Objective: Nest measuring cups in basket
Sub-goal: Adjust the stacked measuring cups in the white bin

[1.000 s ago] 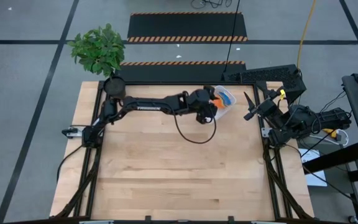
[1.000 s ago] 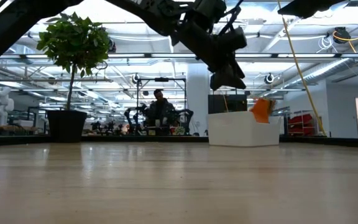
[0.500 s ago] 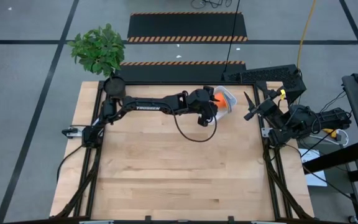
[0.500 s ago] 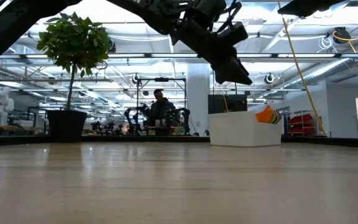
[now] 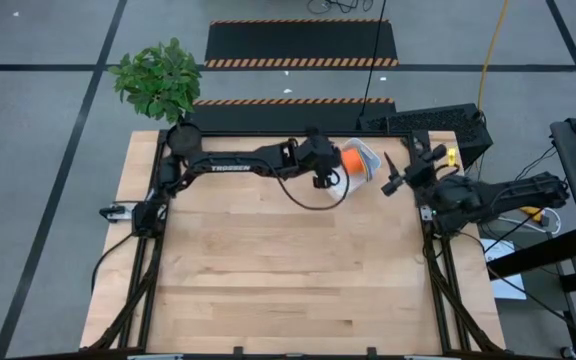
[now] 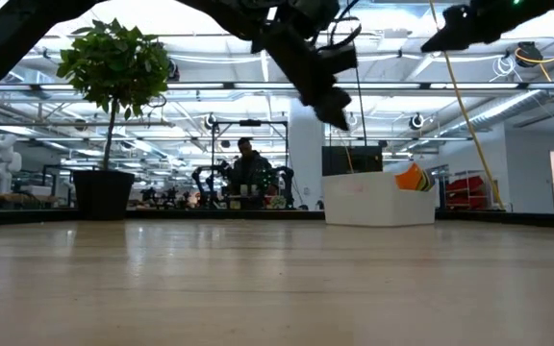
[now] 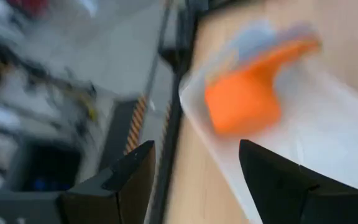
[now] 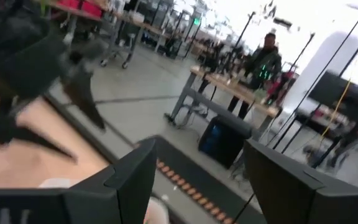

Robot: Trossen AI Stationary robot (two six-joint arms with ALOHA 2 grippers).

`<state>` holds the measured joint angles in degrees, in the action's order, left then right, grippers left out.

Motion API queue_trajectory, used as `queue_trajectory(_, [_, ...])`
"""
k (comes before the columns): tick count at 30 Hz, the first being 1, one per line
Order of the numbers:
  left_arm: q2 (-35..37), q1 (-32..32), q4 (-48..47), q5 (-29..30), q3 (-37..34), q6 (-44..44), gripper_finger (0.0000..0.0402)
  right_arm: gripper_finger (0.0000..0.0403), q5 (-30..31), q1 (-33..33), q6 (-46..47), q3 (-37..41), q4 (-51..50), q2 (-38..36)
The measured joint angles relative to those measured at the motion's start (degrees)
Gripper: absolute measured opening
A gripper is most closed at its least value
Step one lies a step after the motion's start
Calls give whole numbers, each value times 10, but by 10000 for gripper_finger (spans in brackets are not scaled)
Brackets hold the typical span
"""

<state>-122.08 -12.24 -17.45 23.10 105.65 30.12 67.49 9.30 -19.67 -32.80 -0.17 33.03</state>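
White basket (image 5: 366, 172) at the surface's (image 5: 288, 270) 1 o'clock holds nested orange measuring cup (image 7: 244, 102). My left tool (image 5: 326, 178) and right tool (image 5: 396, 172): parted, empty.

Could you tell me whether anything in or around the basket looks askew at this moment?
Yes: the orange measuring cup sits tilted in the white basket, poking above its rim at one end rather than lying flat. A light blue cup lies beside it. Both hands are open and empty, the left hand close by, the right hand off to the side.
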Motion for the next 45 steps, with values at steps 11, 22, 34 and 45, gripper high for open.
queue_trajectory(11, [48, -24, -226, 28, 0, -227, 234, 271, -105, -36, 254, -20, -66, 106])
queue_trajectory(22, [87, 16, -164, 31, -128, -309, 234, 272, -335, -99, 537, -215, -472, 304])
queue_trajectory(34, [223, 112, 57, 94, -376, -391, 234, 288, -343, -184, 534, -225, -506, 345])
queue_trajectory(45, [254, 127, 82, 115, -455, -442, 234, 309, -329, -195, 615, -153, -450, 345])
